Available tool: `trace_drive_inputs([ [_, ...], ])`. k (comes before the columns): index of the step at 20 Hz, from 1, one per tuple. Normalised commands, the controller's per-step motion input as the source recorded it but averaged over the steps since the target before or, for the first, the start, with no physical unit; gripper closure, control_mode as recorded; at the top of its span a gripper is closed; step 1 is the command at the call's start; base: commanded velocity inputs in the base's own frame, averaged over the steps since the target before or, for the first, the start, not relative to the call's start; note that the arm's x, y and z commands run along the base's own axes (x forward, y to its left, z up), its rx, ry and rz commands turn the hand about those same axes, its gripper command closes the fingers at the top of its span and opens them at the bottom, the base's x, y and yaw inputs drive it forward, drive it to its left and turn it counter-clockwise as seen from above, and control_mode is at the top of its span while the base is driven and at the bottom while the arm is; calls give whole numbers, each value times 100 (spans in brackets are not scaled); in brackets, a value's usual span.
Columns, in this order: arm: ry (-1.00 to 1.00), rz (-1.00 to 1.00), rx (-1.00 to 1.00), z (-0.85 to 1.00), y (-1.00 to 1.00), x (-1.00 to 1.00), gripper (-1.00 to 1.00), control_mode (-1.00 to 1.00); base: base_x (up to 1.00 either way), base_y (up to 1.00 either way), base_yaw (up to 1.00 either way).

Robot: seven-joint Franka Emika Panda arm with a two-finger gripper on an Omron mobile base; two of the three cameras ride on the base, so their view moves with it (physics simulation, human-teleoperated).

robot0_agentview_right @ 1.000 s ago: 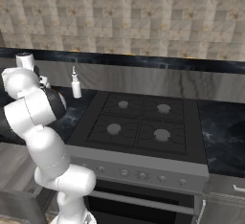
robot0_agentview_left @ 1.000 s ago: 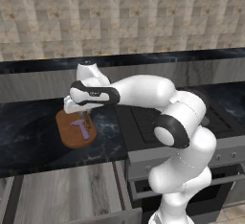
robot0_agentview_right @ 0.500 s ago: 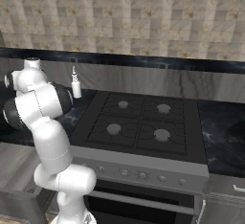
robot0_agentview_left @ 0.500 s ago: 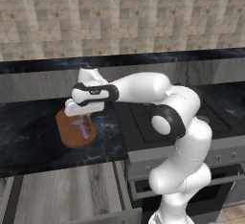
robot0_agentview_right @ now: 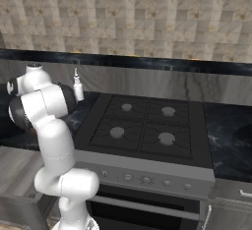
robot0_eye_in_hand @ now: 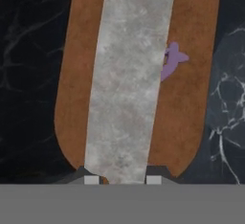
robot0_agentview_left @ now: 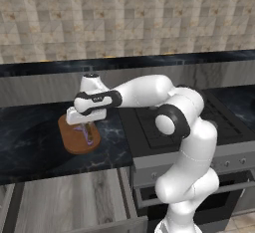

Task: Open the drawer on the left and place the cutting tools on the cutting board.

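Observation:
The brown oval cutting board lies on the dark counter left of the hob. On it rests the lilac-purple Y-shaped tool, partly hidden behind the blade in the hand view. My gripper hangs just above the board, shut on the knife. The knife's silver blade runs up the middle of the hand view from between my fingertips, lengthwise over the board; its wooden handle is hidden. The drawer stands open at the lower left, showing its pale wood-grain inside.
A white bottle stands at the back of the counter beside the hob. The oven front with its knobs is below. Dark marble counter extends left of the board.
My hand has sunk a little toward the board with the knife in it, and the arm has swung slightly. The purple tool has stayed on the board.

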Motion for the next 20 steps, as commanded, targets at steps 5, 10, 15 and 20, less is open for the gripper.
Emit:
trace_drive_inputs([
  [5, 0, 0, 0, -5, 25, 30, 100, -100, 0, 0, 0],
  [10, 0, 0, 0, -5, 28, 5, 100, -100, 0, 0, 0],
  [15, 0, 0, 0, -4, 4, 0, 100, -100, 0, 0, 0],
  [20, 0, 0, 1, -20, -3, 2, 100, -100, 0, 0, 0],
])
